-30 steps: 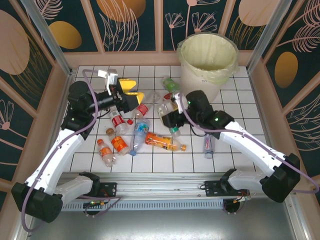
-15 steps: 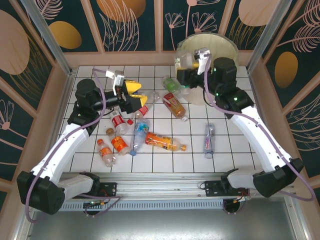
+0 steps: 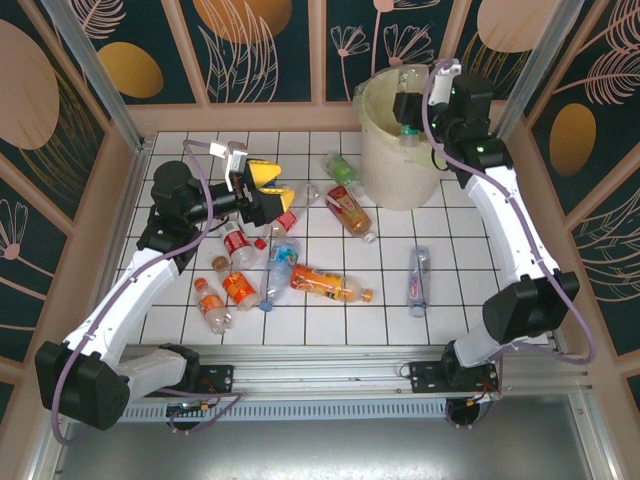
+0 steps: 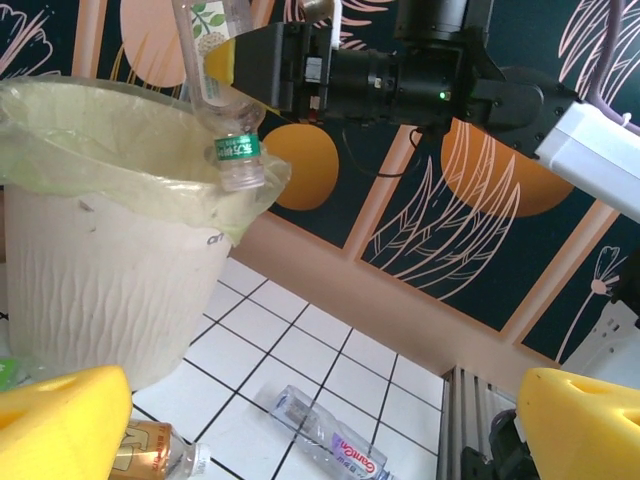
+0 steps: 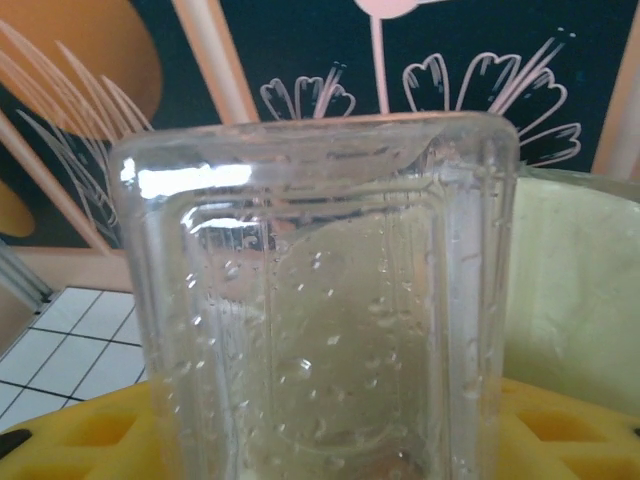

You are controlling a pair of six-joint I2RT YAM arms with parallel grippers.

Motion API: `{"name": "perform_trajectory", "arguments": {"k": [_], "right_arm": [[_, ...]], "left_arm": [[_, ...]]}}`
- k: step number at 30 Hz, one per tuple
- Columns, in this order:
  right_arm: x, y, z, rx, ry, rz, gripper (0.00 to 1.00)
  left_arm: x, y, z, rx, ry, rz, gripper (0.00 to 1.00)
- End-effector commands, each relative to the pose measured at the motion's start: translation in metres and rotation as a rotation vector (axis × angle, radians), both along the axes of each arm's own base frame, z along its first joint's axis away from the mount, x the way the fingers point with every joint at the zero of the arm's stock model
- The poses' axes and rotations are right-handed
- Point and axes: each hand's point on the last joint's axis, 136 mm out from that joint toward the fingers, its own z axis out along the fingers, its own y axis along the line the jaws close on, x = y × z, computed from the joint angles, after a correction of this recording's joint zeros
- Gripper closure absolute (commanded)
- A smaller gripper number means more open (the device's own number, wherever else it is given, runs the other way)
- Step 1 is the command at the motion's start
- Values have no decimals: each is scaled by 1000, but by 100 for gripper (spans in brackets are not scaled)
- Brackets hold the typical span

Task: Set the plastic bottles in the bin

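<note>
From above, my right tool [image 3: 406, 118] hangs over the bin [image 3: 385, 170], pinching one bottle [image 3: 406, 131]. The bottle sits within the rim's outline, but I cannot read its axis from here. My left tool [image 3: 264, 190] is spread wide with nothing between its fingers. I count nine bottles [image 3: 325, 283] lying flat on the table [image 3: 460, 320], though a few crowd together. Six are clustered just under and nearward of my left tool. One green-label and one orange-label bottle lie between my two tools. One purple-label bottle lies well off to the right, below my right tool, with its long axis running near to far. The long orange one in the cluster lies crosswise, cap toward my right side.

Through the left wrist, my left tool's yellow fingers [image 4: 60, 425] sit far apart at the bottom corners. Up ahead, the right tool [image 4: 225, 62] grips the bottle [image 4: 225, 125] neck down and base up. Its axis is close to upright and slightly tipped, and the green-banded neck hangs just at the bin's [image 4: 100, 280] rim. Three bottles show on the table here: the purple-label one between my fingers, an orange-label one beside the left finger at the bin's foot, and a green one cut off at the left edge.

Through the right wrist, the bottle's [image 5: 320, 300] clear flat side faces the lens, base at the top, its long axis running up and down the view. It is clamped between yellow fingers [image 5: 570, 425], with the bin's [image 5: 570, 290] pale inside to its right.
</note>
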Motion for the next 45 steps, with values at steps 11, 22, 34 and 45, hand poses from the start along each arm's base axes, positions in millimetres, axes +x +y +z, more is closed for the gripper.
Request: {"name": "perform_trajectory", "arguments": {"k": [11,22,34,45], "right_arm": [[37,-14,-6,32,55,-19,38],[72,-11,-62,36,197,-39,38],[77,-5,-87,43,340,-20,30],[72,-4,-47,65,269,-4,17]], "left_arm": [[-5,1,1,12,-31,7,2],[7,-1,-18,58,2,21,1],[13,-2,-27,77,21,30,1],[12,-2,-26,75,16,29,2]]}}
